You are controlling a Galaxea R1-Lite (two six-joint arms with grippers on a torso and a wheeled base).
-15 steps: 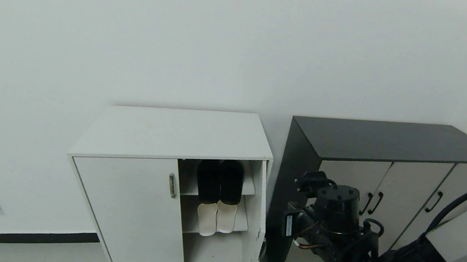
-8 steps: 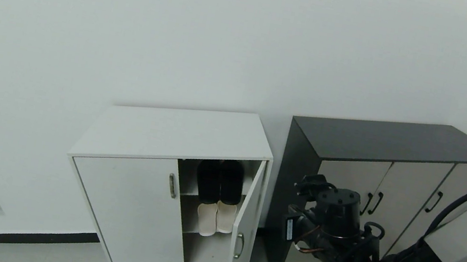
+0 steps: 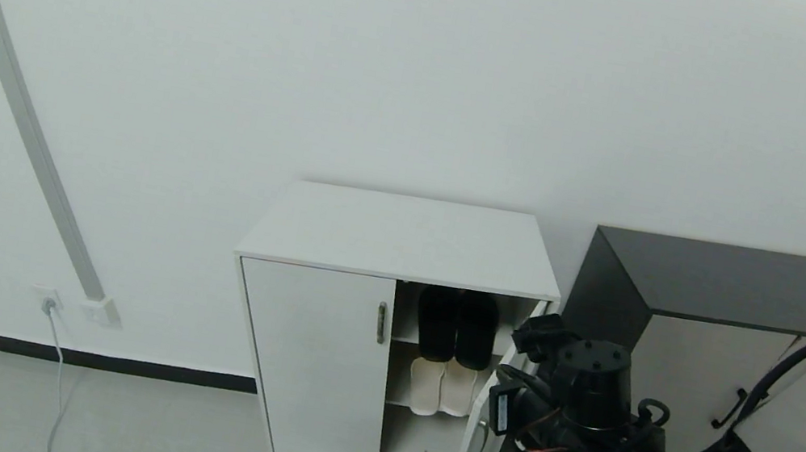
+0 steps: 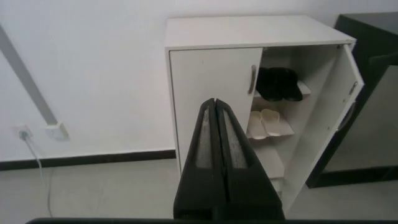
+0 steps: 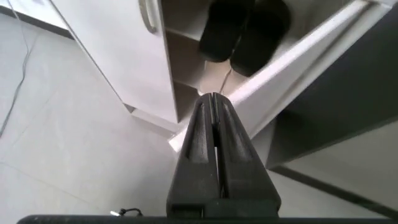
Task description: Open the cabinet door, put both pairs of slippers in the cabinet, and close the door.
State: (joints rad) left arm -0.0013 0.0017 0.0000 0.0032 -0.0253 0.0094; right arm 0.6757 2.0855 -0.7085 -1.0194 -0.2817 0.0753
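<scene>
Black fingers of the right gripper (image 5: 214,99) lie pressed together with nothing between them. The tip points at the edge of the right-hand door (image 3: 496,405); whether it touches the panel I cannot tell. The left gripper (image 4: 215,102) is likewise closed and empty, held well back from the white cabinet (image 3: 401,238) and facing it. That door stands partly ajar, while the left-hand door (image 3: 311,358) is closed. Inside, the black slippers (image 3: 456,323) sit on the upper shelf and the white slippers (image 3: 441,386) on the shelf below, so I judge that storing is finished and closing the door is the step in hand. The next move calls for a steady push on the door's outer face until it sits flush, without the arm catching on the dark cabinet (image 3: 753,285) just beside it.
</scene>
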